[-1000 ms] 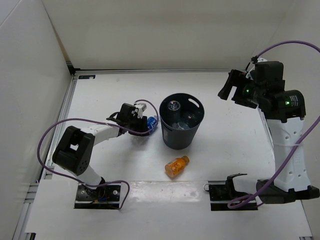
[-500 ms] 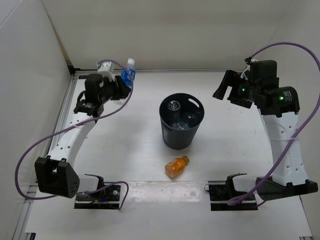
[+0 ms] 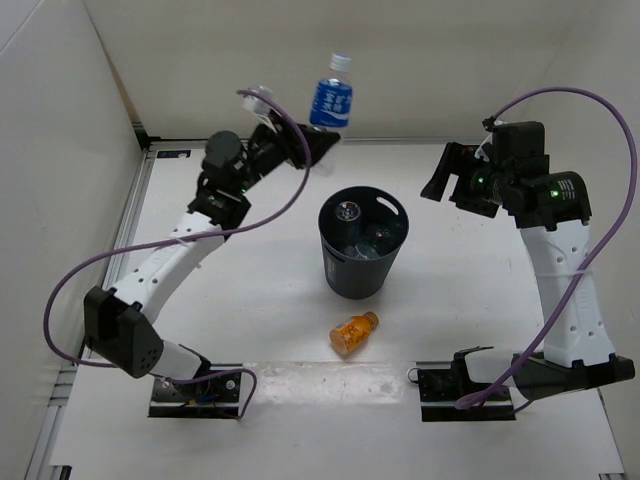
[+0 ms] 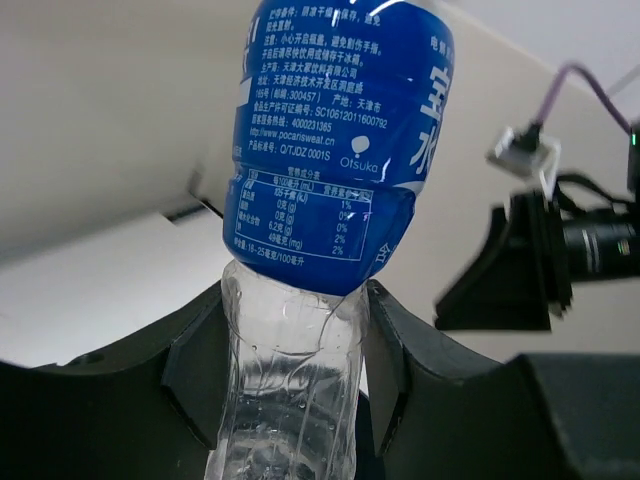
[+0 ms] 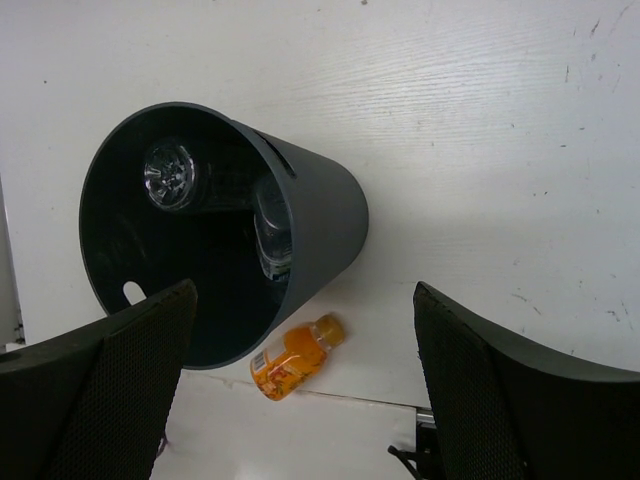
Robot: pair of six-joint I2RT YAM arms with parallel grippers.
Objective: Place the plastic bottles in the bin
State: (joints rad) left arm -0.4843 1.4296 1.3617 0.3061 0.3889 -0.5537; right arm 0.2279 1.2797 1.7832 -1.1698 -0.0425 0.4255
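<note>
Nearest you, the stubby orange bottle [image 3: 354, 332] lies sideways on the smooth white tabletop [image 3: 230, 310], just beside the tapered dark bin [image 3: 340, 272] (clear bottles [image 5: 270, 235] inside). Beyond, your left fingers [image 4: 195, 360] clamp the crinkled blue-labelled bottle [image 3: 331, 97] aloft, cap up; your right fingers [image 5: 480, 380] spread wide, empty.

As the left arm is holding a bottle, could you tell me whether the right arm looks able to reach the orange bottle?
Probably yes: the right gripper is open and empty, and the orange bottle lies uncovered, clear of the bin.
</note>
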